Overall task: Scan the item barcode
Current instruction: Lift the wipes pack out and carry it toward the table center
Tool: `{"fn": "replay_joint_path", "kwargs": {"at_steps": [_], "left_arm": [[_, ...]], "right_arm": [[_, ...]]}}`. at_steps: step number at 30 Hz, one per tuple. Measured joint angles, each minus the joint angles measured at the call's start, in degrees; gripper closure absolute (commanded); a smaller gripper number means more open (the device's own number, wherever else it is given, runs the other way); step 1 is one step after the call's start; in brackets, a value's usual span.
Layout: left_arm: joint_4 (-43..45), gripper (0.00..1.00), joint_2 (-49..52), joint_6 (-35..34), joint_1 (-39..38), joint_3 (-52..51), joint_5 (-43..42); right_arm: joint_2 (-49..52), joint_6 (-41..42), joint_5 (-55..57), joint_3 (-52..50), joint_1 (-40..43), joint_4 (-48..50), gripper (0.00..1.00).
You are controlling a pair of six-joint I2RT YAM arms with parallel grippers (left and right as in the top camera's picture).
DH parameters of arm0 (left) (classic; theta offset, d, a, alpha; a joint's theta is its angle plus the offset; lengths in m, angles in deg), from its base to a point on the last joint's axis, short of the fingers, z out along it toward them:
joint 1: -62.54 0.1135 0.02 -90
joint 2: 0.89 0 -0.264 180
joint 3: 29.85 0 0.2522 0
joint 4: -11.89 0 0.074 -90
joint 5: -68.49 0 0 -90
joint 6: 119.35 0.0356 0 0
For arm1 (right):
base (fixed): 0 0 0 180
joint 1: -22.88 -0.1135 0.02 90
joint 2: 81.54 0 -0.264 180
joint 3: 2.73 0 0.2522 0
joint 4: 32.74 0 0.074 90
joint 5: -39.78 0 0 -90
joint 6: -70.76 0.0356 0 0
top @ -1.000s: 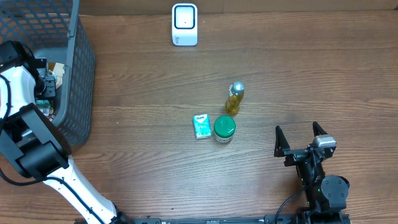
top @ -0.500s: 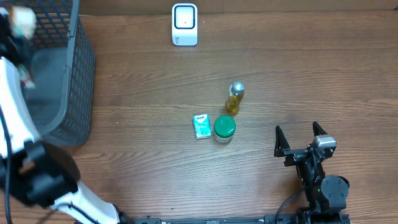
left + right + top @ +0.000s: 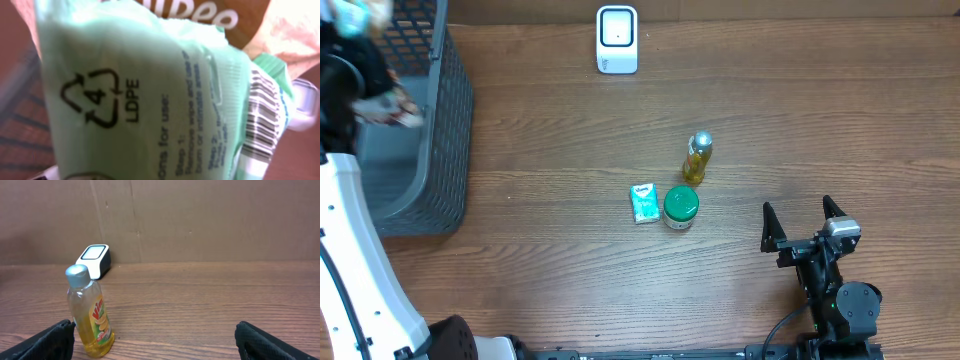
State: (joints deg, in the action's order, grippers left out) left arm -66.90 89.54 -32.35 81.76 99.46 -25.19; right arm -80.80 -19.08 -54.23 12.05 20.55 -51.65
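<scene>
Overhead, we see the left arm blurred above the dark mesh basket [image 3: 445, 120] at the left end of the desk [image 3: 820, 120], with the left tool [image 3: 350, 35] near the top corner of the frame. From the left wrist, a pale green packet [image 3: 140, 100] fills almost the whole view. It carries an LDPE recycling mark, lines of instructions and a barcode [image 3: 262, 120] down its right side. The fingers are hidden behind it, but the packet sits right up against the camera and off the desk, so we read the tool as clenched on it. The right tool [image 3: 798, 208] rests near the front right, jaws spread wide with nothing between them. The white scanner [image 3: 617, 39] stands at the back edge, well apart from the packet. Mid-desk, a yellow bottle [image 3: 696, 158] stands upright, with a green-lidded jar [image 3: 680, 207] and a small teal pack [image 3: 643, 203] just beside each other in front of it.
</scene>
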Motion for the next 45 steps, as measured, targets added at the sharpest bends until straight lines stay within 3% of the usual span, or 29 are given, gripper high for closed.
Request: {"fn": "replay_joint_path", "kwargs": {"at_steps": [9,14,18,25,31,38,45], "left_arm": [[-15.65,0.96,-0.44,-8.55,-3.23,-0.02,-14.69],[-22.34,0.96,-0.44,-9.60,-6.12,-0.44,-18.23],[-22.84,0.96,-0.44,-10.27,-11.65,-4.15,-18.45],[-15.13,0.96,-0.44,-12.41,-22.14,-17.14,-16.50],[-5.07,0.96,-0.31,-21.18,-30.45,-30.69,-10.75],[13.88,0.96,-0.31,-31.10,-40.30,-45.81,-1.86],[30.21,0.96,-0.28,-34.84,-47.41,-57.05,9.46]], "right_arm": [[0.00,0.00,-0.02,0.00,0.00,0.02,0.00],[0.00,0.00,0.02,0.00,0.00,0.02,0.00],[0.00,0.00,0.00,0.00,0.00,0.04,0.00],[0.00,0.02,0.00,0.00,0.00,0.04,0.00],[0.00,0.00,0.00,0.00,0.00,0.04,0.00],[0.00,0.00,-0.02,0.00,0.00,0.04,0.00],[0.00,0.02,0.00,0.00,0.00,0.07,0.00]]}}
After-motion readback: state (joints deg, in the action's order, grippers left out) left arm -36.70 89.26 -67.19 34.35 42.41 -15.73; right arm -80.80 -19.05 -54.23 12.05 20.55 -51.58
